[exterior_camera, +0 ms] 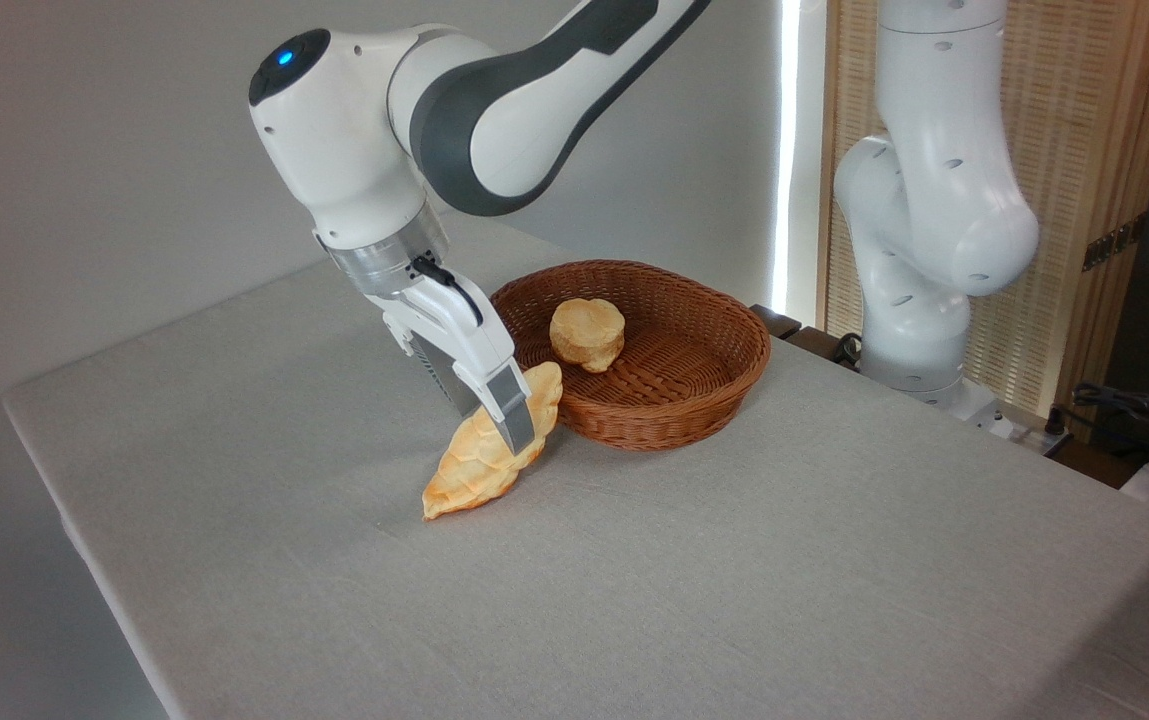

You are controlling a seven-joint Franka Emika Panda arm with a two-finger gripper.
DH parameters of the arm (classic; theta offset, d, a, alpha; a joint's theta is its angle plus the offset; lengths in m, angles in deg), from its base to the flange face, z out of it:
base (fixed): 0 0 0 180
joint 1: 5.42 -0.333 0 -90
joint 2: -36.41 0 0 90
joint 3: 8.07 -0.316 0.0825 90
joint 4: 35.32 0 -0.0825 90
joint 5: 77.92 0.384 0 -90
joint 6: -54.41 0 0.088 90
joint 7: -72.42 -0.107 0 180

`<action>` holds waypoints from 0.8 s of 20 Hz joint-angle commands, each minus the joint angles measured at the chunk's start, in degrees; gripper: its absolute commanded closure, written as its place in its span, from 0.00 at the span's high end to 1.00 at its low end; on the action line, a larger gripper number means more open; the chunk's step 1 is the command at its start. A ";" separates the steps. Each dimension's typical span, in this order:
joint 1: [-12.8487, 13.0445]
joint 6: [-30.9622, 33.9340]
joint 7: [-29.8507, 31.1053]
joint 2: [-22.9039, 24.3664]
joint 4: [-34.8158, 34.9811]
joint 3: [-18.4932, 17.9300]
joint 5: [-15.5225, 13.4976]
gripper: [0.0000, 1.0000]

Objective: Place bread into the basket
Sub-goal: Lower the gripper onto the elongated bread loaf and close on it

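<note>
We've got the bread [489, 450] lying on the counter [734, 560] just left of the basket [664, 400], long axis running diagonally up toward the rim, and the gripper [514, 425] straddles its middle crosswise, though we can't tell if the jaws are clenched yet.

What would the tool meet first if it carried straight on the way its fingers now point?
The tool points down and slightly right, straight at the bread lying on the table beside the basket. Its fingers already appear to straddle the loaf, so bread comes first, then tabletop.
</note>
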 commanded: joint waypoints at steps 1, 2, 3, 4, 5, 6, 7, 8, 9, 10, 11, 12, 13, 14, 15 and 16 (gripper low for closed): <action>0.50 0.95 -0.76 -0.64 0.00 -0.37 -1.00 1.00; 0.50 0.78 -0.76 -0.90 0.08 -0.37 -0.91 1.00; 0.50 0.69 -0.76 -1.51 0.00 -0.37 -0.82 1.00; 0.50 0.69 -0.76 -1.87 -0.01 -0.37 -0.56 1.00; 0.50 0.77 -0.84 -2.05 -0.01 -0.37 -0.47 1.00; 0.50 0.86 -1.72 -2.13 0.08 -0.37 -0.21 1.00; 0.42 1.04 -3.29 -2.05 0.00 -0.46 -0.21 0.90; 0.33 1.04 -4.09 -1.96 -0.09 -0.55 -0.21 0.69; 0.15 1.04 -4.10 -1.87 -0.18 -0.72 -0.21 0.45; 0.15 1.04 -4.27 -1.78 -0.18 -0.81 -0.21 0.33; 0.15 1.04 -4.27 -1.70 -0.18 -0.81 -0.21 0.30; 0.06 1.04 -4.27 -1.61 -0.18 -0.90 -0.21 0.27; 0.06 1.04 -4.27 -1.52 -0.27 -0.90 -0.21 0.27; 0.06 1.04 -4.27 -1.61 -0.18 -0.90 -0.21 0.27; 0.06 1.04 -4.27 -1.61 -0.18 -0.90 -0.21 0.27; 0.06 1.04 -4.27 -1.61 -0.18 -0.90 -0.21 0.27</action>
